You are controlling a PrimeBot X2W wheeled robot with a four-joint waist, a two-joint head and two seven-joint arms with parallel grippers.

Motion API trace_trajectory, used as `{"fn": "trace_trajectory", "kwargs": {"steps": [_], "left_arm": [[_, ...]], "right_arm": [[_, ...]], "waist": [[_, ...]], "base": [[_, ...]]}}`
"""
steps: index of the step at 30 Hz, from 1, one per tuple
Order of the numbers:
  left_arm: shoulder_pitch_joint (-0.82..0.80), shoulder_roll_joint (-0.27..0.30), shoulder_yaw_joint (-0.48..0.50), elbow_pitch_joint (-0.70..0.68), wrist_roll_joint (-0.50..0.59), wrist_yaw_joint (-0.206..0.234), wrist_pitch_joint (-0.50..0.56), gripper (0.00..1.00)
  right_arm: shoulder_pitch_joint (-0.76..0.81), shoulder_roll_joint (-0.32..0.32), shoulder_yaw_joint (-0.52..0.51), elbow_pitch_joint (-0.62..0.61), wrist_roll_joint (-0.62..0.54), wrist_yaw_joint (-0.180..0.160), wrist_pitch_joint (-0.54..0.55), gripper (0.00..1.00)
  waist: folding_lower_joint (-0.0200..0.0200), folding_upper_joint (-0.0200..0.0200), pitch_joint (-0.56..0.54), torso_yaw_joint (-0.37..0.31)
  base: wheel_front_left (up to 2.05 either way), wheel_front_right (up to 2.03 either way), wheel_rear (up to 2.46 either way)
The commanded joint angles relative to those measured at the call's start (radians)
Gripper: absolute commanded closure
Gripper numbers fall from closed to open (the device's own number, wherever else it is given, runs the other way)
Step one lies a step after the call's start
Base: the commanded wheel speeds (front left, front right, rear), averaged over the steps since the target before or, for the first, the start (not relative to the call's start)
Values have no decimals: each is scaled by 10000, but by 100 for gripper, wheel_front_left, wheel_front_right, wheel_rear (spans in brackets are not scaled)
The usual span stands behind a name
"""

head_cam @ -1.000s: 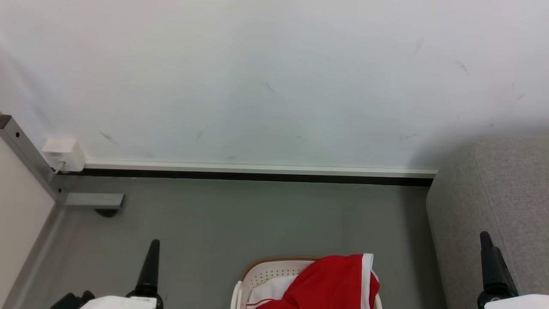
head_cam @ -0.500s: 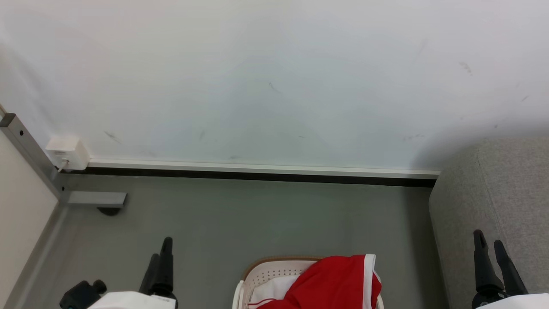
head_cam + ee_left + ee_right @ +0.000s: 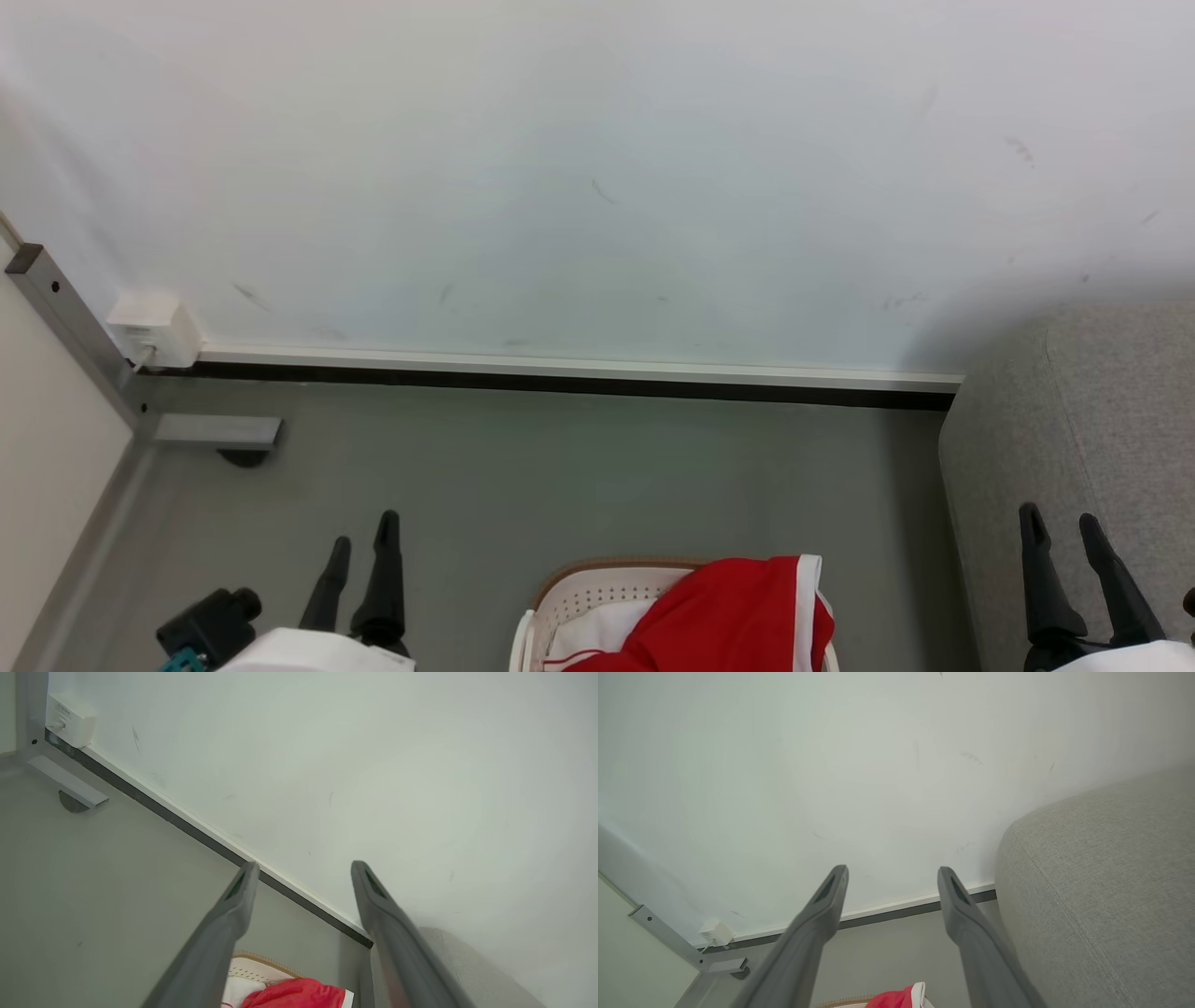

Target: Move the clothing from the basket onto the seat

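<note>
- An off-white perforated basket with a brown rim band is seen at the bottom centre of the head view. It is set on the grey floor and cut off by the lower edge.
- The clothing is found inside the basket, not yet on the seat. A red garment with white trim is heaped over the right part and draped across the right rim.
- A white piece with a thin red line is tucked under the red garment at the left inside of the basket.
- The seat, in light grey fabric with a seam, is placed right of the basket against the wall. A strip of floor is left between seat and basket.
- The left gripper is seen at the lower left with its fingers parted and nothing held. It is positioned over the floor, apart from the basket.
- The right gripper is seen at the lower right with its fingers spread and nothing held. It is viewed against the seat's side, and contact cannot be told.
- In the left wrist view, the basket rim and red fabric are seen low between the fingers.
- In the right wrist view, a red corner with a white edge is seen at the bottom.
- A white baseboard with a dark strip below is run along the scuffed wall.
- A small white box is fixed at its left end, beside a grey metal post.
</note>
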Motion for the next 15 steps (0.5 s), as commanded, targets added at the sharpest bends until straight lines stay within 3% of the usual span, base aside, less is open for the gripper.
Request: {"fn": "trace_trajectory", "kwargs": {"steps": [1,15], "left_arm": [[-117,92,-19,-127,469,35,-94,0],[-51,103,-101,-166,2693,66,-469,0]], "right_arm": [[-1,-149,19,-58,-351,-12,-101,0],[46,-297,109,87,-1928,-15,-475,0]], "waist": [[-1,0,-3,9],[-1,0,-17,65]], "base": [[0,0,0],[0,0,0]]}}
